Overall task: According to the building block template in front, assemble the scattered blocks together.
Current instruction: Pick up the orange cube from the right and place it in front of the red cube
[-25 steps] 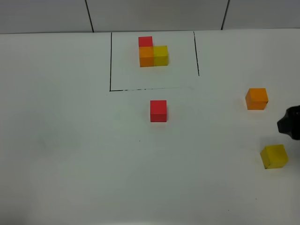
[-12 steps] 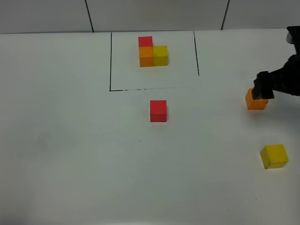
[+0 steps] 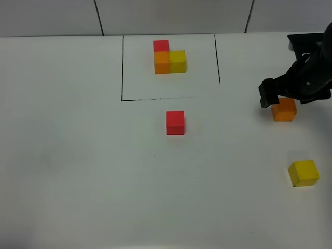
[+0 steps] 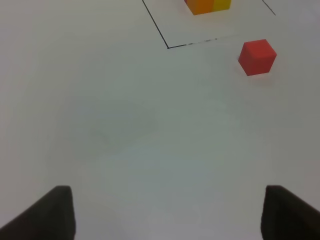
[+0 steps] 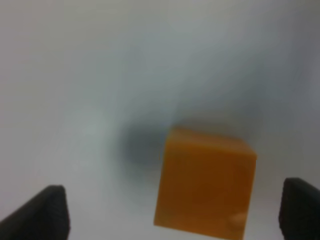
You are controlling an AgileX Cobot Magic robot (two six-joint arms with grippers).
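Note:
The template, a joined red, orange and yellow L-shaped cluster, sits inside a black outlined area at the back. The red block lies just in front of that outline. The orange block is at the right and the yellow block at the front right. My right gripper is open and hangs over the orange block, which shows between its fingers in the right wrist view. My left gripper is open and empty, far from the red block, and is outside the exterior view.
A black line marks three sides of the template area on the white table. A grey tiled wall runs along the back edge. The template's orange and yellow cubes show cropped in the left wrist view.
My right arm has come in from the right edge, moving back and left, and now hangs over the orange block. The blocks have not moved.

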